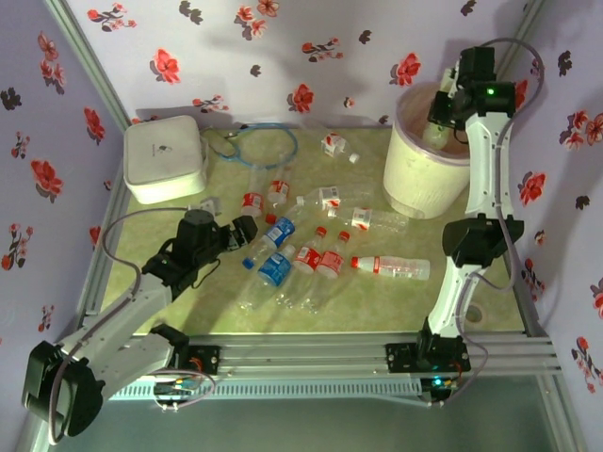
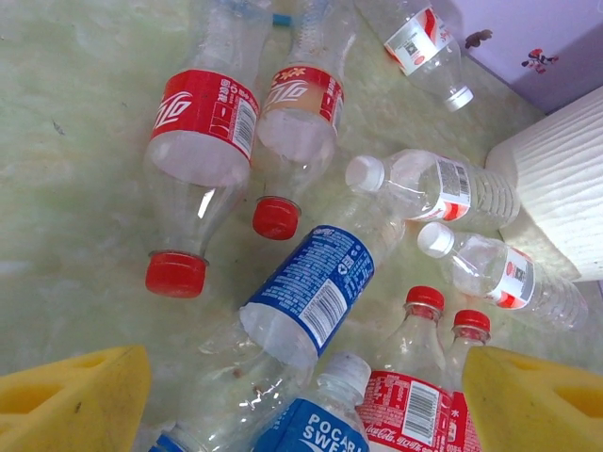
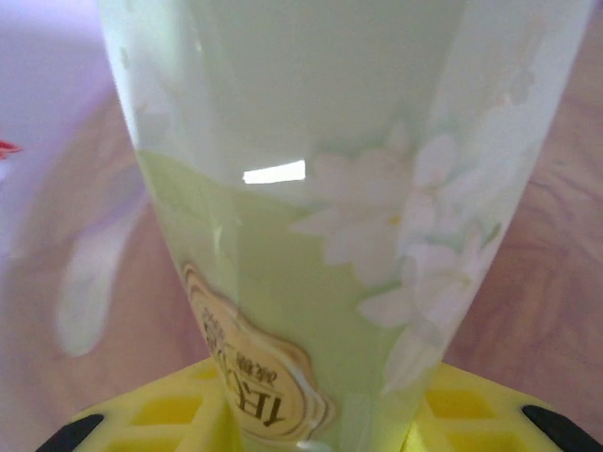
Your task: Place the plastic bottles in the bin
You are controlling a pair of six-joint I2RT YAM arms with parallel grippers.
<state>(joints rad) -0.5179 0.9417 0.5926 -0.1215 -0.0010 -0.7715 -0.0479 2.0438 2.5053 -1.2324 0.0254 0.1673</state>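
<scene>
**One bottle held at the bin, the others on the table**

The table (image 1: 377, 306) has a green mat, and flowered walls stand around it. At its far right stands the bin (image 1: 419, 184), tall, round and cream-white. At the far left lies a flat white box (image 1: 165, 160) with rounded corners.

The right arm reaches up over the mouth of the bin. The right gripper (image 1: 441, 122) has its jaws closed on a green-labelled bottle (image 3: 311, 188), pale with white flowers printed on it; the yellow fingers (image 3: 170, 410) press it from both sides. I cannot tell if the bottle is already below the rim.

The left gripper (image 1: 247, 233) hangs well above the middle of the table, at the left edge of the heap. Its jaws stand wide apart with nothing between them.

The other plastic bottles (image 1: 311, 254) lie on their sides in the middle of the mat, most with red caps and red-white labels. A blue-labelled bottle (image 2: 311, 287) lies just ahead of the left gripper. One long bottle (image 1: 391, 268) lies apart at the near right, near the bin. A blue cable loop (image 1: 264, 141) lies at the far side, beside the white box.
</scene>
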